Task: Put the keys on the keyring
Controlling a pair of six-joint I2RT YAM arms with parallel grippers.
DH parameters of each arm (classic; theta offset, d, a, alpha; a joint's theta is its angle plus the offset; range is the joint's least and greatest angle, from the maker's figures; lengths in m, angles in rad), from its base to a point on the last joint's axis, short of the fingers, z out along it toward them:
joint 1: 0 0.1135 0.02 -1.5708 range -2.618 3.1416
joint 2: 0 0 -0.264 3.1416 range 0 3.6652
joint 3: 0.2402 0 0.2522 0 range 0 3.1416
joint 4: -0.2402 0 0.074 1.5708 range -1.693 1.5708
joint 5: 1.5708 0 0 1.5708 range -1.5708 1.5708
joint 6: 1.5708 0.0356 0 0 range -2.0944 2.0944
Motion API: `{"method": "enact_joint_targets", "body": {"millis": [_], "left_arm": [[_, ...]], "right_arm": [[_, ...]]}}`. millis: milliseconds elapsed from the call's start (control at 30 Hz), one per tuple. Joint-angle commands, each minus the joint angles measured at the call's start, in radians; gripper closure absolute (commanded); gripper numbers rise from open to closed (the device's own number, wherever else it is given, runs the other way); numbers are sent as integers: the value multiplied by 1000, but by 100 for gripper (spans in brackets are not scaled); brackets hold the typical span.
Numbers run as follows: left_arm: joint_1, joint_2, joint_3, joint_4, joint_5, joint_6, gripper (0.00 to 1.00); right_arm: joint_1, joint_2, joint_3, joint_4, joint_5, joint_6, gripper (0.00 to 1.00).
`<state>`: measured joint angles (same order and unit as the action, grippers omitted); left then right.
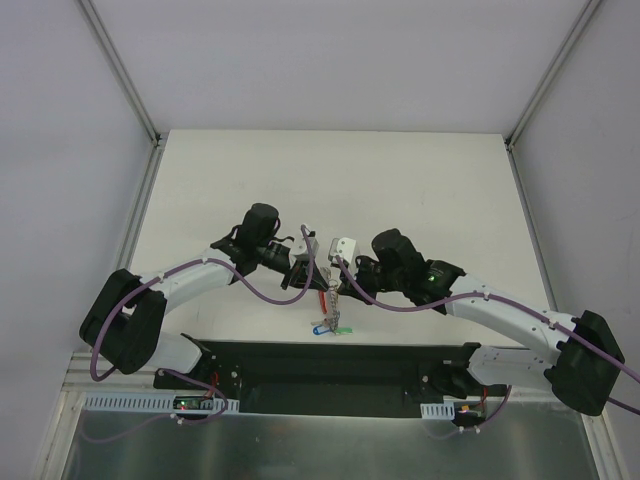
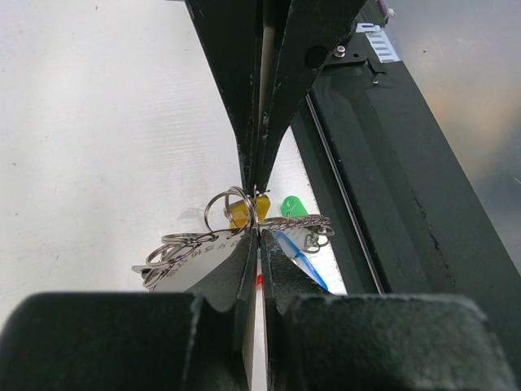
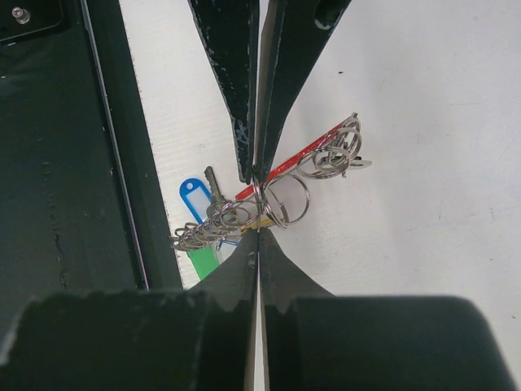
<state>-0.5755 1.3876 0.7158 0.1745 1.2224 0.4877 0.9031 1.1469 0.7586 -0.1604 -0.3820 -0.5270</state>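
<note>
Left gripper [image 2: 255,236], left wrist view: jaws pressed together, pinching the keyring [image 2: 229,208]; yellow and green keys [image 2: 242,214] just beyond. Right wrist view: right gripper [image 3: 258,235] likewise clamped on the ring, tip to tip with the left. Top view: bunch sits between both arms, near the table [image 1: 240,190] edge.

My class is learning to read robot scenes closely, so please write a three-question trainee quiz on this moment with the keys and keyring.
1. True or false: the left pincer and the right pincer both stand wide open.
2. Which colour is the band joined to the rings? A red, B white, C black.
3. Fill in: in the left wrist view, the key cap just right of the yellow cap is ____.
Key: 1 false, both are shut. 2 A. 3 green, the green cap.
</note>
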Motion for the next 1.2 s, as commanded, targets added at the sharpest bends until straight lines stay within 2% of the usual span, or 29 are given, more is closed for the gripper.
{"method": "enact_joint_targets", "body": {"millis": [0, 500, 1167], "left_arm": [[-17, -1, 42, 11, 62, 28, 100], [-38, 7, 51, 11, 42, 18, 100], [11, -59, 2, 11, -6, 19, 100]], "right_arm": [[7, -7, 7, 76, -6, 9, 99], [10, -24, -2, 90, 12, 10, 99], [3, -42, -10, 79, 63, 12, 99]]}}
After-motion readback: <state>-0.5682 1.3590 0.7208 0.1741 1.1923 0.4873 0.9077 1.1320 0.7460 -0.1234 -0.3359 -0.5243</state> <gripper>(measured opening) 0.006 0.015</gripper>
